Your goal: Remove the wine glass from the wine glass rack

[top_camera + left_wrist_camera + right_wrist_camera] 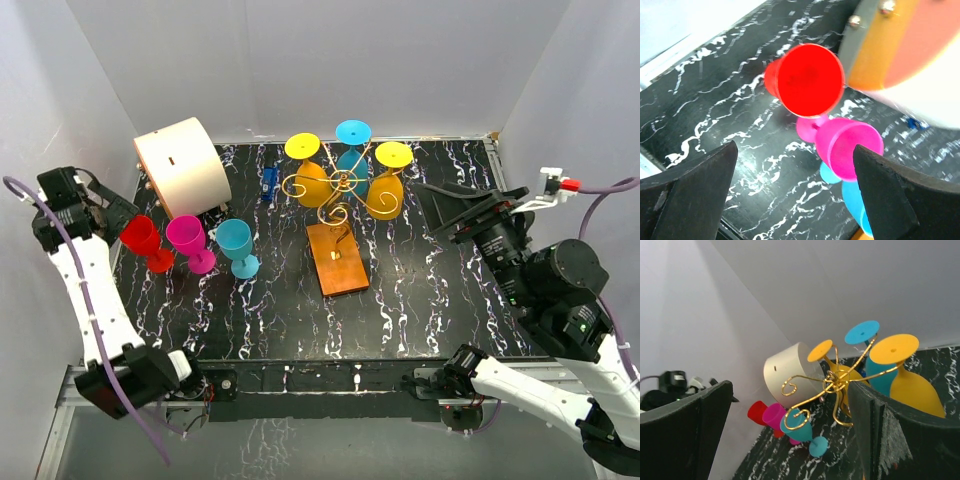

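Only the top view shows the whole base [337, 258] of the rack [345, 183], its long axis near-to-far, glasses [312, 185] hanging foot-up; left gripper [795, 167] and right gripper [790, 410] gape wide, empty.

One wine glass rack [338, 258] carries two yellow glasses [312, 185] and one blue glass [352, 165]. The table [420, 300] has one red glass [143, 238], one pink glass [187, 237], one cyan glass [236, 243] and one cream drum [182, 168].
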You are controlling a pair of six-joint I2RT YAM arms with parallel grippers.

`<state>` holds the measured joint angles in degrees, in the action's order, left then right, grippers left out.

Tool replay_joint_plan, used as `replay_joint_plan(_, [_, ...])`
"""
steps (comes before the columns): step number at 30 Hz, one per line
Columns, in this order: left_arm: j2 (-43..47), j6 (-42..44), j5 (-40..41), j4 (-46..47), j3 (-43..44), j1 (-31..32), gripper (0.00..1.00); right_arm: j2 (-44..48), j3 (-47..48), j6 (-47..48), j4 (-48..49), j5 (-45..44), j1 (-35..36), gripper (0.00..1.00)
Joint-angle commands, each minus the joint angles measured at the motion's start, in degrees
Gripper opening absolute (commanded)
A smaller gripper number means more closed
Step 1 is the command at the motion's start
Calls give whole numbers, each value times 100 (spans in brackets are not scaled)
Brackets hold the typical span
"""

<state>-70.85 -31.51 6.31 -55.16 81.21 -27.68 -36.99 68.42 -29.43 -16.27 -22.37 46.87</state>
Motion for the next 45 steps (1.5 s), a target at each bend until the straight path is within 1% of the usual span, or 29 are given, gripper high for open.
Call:
replay_joint_plan(1, [443, 615, -1369, 71, 265, 62, 99, -90, 198, 315, -623, -184, -3, 98])
replay_joint_plan(4, [545, 942, -2115, 149, 515, 413, 99, -73, 235, 528, -1107, -507, -3, 98])
replay_joint_plan(8, [792, 1425, -2654, 348, 684, 1190, 99, -145, 384, 708, -1628, -807, -3, 98])
replay_joint_plan(13, [1538, 1884, -3273, 982, 29, 2147, 99, -577, 655, 1134, -1954, -1194, -3, 98])
replay_joint_plan(18, [2228, 2241, -3731, 1195, -647, 3034, 99, -1442, 1291, 1432, -2329, -1472, -3, 98])
replay_joint_plan(21, [2740, 2407, -3687, 1259, -918, 3450, 99, -1941, 1666, 1613, -2437, -1501, -3, 98])
replay_joint_plan(23, [3036, 2499, -3587, 1247, -984, 3663, 99, -2266, 1967, 1639, -2540, -1689, -3, 98])
replay_joint_plan(26, [3386, 2544, -3461, 1239, -1110, 3851, 99, -2796, 2452, 1700, -2616, -1923, -3, 98])
replay_joint_plan(30, [3698, 2532, -3349, 1311, -1303, 3902, 99, -3485, 3155, 1816, -2834, -2293, -3, 98])
replay_joint_plan(33, [3770, 2461, -3421, 1308, -1285, 3899, 99, -3918, 3643, 1945, -3020, -2707, -3, 98])
replay_joint_plan(36, [3732, 2384, -3474, 1251, -1101, 3898, 99, -4189, 3870, 2078, -3044, -2965, -36, 98])
replay_joint_plan(38, [3690, 2318, -3479, 1236, -985, 3902, 99, -4277, 3929, 2100, -2996, -2862, -154, 98])
replay_joint_plan(42, [3675, 2189, -3452, 1315, -930, 3901, 99, -4415, 3968, 1917, -2978, -1914, -788, 98])
replay_joint_plan(45, [3662, 2098, -3443, 1375, -974, 3899, 99, -4517, 3968, 1880, -2958, -1393, -1040, 98])
